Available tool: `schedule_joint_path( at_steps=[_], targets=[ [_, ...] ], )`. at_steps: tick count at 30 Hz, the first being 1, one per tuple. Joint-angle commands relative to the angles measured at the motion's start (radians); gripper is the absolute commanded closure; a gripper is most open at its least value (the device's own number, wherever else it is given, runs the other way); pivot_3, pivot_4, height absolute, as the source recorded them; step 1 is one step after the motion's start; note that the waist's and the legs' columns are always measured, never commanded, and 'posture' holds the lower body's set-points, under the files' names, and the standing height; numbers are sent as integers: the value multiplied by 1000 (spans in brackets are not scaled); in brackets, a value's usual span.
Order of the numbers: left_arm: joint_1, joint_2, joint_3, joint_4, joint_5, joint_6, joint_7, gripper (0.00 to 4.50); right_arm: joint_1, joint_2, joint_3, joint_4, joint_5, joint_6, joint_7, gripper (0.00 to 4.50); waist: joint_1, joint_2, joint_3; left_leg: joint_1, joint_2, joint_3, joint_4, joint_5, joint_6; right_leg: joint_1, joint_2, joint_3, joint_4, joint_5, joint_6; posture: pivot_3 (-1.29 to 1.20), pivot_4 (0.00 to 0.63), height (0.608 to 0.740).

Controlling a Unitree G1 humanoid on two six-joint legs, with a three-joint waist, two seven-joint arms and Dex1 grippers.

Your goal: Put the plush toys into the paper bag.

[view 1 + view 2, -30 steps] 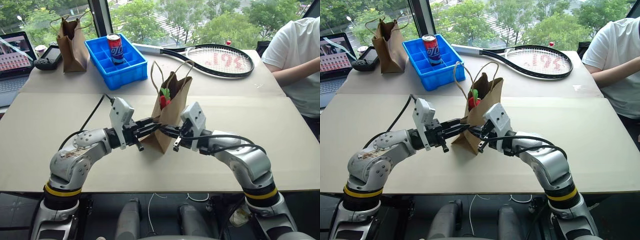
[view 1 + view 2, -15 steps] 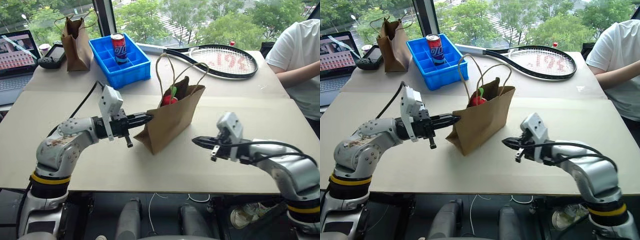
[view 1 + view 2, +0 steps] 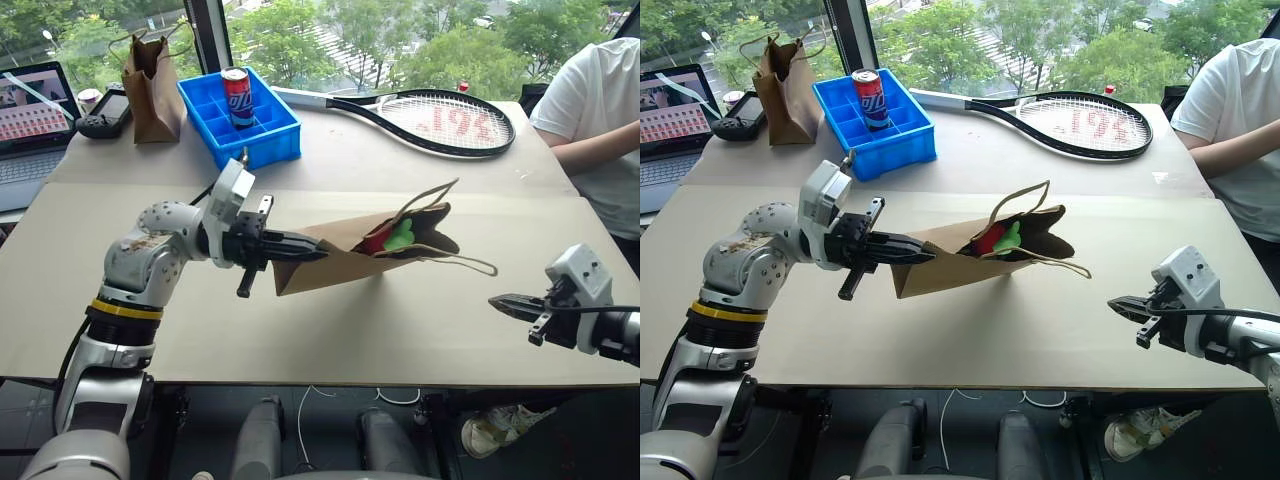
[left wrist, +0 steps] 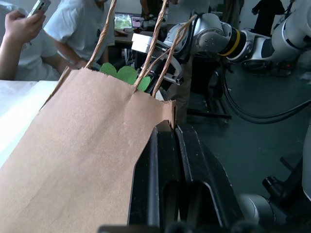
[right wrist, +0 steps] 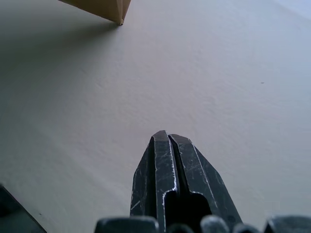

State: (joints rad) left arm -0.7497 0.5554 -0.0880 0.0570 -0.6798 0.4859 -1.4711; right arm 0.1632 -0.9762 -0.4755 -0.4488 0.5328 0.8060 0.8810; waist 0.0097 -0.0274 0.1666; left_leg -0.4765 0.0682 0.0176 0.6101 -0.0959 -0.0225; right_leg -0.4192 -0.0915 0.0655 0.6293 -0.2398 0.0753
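Paper bag (image 3: pixel 345 250) lies tilted on its side, mouth toward my right, one side edge lifted off the counter (image 3: pixel 420 330) and clamped in my left pincer (image 3: pixel 318 250), whose fingers are pressed together on the brown paper near a rim corner. In my left wrist view the bag's wall runs along those fingers, with the twine handles (image 4: pixel 160 43) rising past the rim. One plush toy shows in the bag's open mouth: the red chili toy (image 3: pixel 376 240) deeper in, its lime-green leafy top just beside it at the opening. One twine loop trails out from the mouth over the counter.

My right pincer (image 3: pixel 500 301) hangs well apart from the bag, near the counter's near right edge, fingers together and holding nothing; from its wrist view only a corner of the bag (image 5: pixel 114 9) shows beyond the tips.

Farther back on the counter stand a blue tray (image 3: pixel 270 130) with a soda can (image 3: pixel 237 96) in it, a darker brown bag (image 3: pixel 152 78), and a tennis racket (image 3: pixel 440 120). A person in a white shirt (image 3: pixel 595 120) sits at the far right.
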Motion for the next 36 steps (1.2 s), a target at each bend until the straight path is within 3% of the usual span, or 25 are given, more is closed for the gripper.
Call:
schedule_joint_path(
  at_steps=[1,12,23,36],
  targets=[
    [-45,-20,43,0,-53,21,-17,4403,28,4,-77,-43,4,0,-10,4500,-3,0,0,0,0,0,0,0,0,0,0,0,0,0,0,0,150,740],
    [-76,-68,184,-22,-200,146,103,4403,19,-14,-72,-29,3,3,-15,4500,-8,0,0,1,0,-1,1,0,0,1,0,0,1,0,2,0,150,740],
    [106,119,165,-50,-49,72,32,4403,-44,-29,-2,-7,0,-3,-7,4500,-21,1,0,2,0,-1,0,0,0,1,0,0,1,1,1,0,150,740],
    [161,233,254,-22,2,14,89,4403,-136,-16,101,24,22,-31,27,4500,-23,1,0,2,0,0,0,0,0,0,0,0,1,1,0,0,150,740]
  ],
)
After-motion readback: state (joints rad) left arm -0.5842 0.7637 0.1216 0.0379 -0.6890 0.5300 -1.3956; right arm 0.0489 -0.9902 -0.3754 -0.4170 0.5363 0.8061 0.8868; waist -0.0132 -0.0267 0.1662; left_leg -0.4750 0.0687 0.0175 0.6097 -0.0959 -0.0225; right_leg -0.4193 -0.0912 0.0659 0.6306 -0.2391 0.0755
